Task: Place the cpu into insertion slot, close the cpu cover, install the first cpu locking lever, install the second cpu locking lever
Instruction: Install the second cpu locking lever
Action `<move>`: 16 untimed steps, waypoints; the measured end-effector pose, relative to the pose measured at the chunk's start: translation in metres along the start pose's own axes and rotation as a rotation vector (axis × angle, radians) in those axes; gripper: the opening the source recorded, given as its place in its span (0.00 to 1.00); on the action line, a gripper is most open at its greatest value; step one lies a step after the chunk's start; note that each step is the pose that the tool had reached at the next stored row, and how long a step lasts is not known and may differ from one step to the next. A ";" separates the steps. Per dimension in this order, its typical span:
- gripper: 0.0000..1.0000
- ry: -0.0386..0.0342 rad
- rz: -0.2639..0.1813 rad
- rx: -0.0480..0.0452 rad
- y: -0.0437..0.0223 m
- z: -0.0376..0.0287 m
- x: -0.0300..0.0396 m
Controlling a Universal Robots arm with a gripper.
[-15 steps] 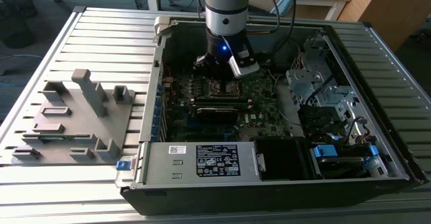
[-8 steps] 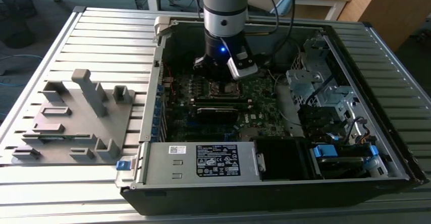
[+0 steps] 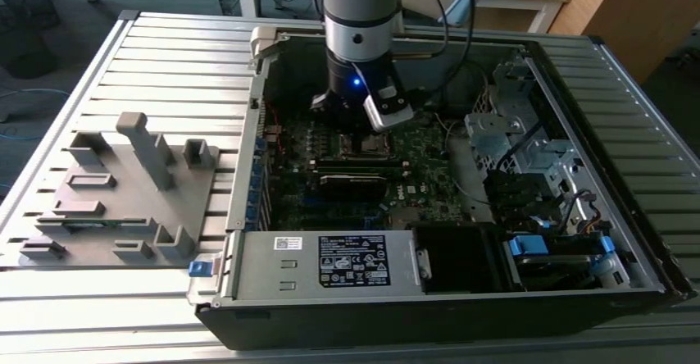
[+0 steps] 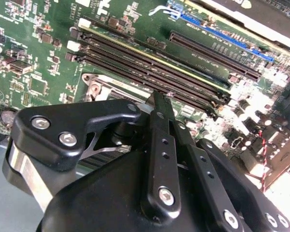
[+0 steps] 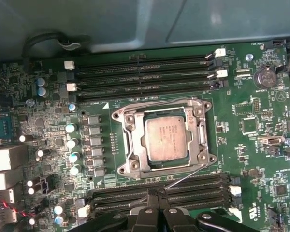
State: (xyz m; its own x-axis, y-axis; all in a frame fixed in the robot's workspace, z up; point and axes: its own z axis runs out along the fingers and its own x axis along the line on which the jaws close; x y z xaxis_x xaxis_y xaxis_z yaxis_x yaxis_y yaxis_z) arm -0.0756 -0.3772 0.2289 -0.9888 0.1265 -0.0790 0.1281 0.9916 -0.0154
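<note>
In the exterior view, a grey moulded fixture (image 3: 120, 192) lies on the slatted desk (image 3: 65, 77) at the view's left, well apart from the work. Next comes the open computer case (image 3: 438, 323), with the arm reaching down into it over the motherboard (image 5: 261, 145).

In the first wrist view, the cpu (image 5: 166, 138) sits flat in its socket. The cpu cover (image 5: 130, 145) lies down around it, framing the chip's grey top through its window.

A thin wire locking lever (image 5: 183, 178) runs slantwise from a corner of the socket to the tips of the claw (image 5: 157, 194). The claw's fingers are drawn together. They do not pinch the lever's free end; at most they bear against it.

Handling, as a judgement:
- The cpu is light, rigid and fragile. With the cover over it, it offers no grasp.
- The cover is thin sheet metal, stiff but easily bent.
- The lever is likely springy, smooth and prone to slip. Its free end is the best hold.

At the exterior view's right stand metal drive bays (image 3: 514, 134).
</note>
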 end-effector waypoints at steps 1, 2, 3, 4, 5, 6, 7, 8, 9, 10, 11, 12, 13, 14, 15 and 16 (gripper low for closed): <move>0.10 -0.0001 0.000 0.0000 -0.0004 0.0004 0.0008; 0.10 -0.0002 0.000 0.0000 -0.0008 0.0008 0.0015; 0.10 -0.0003 0.000 0.0000 -0.0012 0.0011 0.0020; 0.10 -0.0003 0.000 -0.0001 -0.0013 0.0014 0.0021; 0.10 -0.0003 0.000 -0.0001 -0.0014 0.0015 0.0021; 0.10 -0.0003 0.000 0.0000 -0.0014 0.0015 0.0021; 0.10 -0.0002 0.000 0.0000 -0.0014 0.0026 0.0023; 0.10 -0.0003 0.000 0.0000 -0.0014 0.0037 0.0024; 0.10 -0.0003 0.000 0.0000 -0.0014 0.0038 0.0024; 0.10 -0.0002 0.000 0.0000 -0.0014 0.0038 0.0024; 0.10 -0.0003 0.000 0.0000 -0.0014 0.0038 0.0025; 0.10 -0.0005 0.000 -0.0002 -0.0014 0.0040 0.0029; 0.10 -0.0004 0.000 -0.0003 -0.0015 0.0041 0.0034; 0.10 -0.0004 0.000 -0.0002 -0.0015 0.0042 0.0038; 0.10 -0.0004 0.000 -0.0002 -0.0016 0.0043 0.0045; 0.10 -0.0003 0.000 -0.0001 -0.0017 0.0044 0.0051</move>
State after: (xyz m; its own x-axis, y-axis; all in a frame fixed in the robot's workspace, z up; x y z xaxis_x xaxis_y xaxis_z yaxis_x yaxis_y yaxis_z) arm -0.0806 -0.3783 0.2241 -0.9888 0.1265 -0.0792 0.1281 0.9916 -0.0153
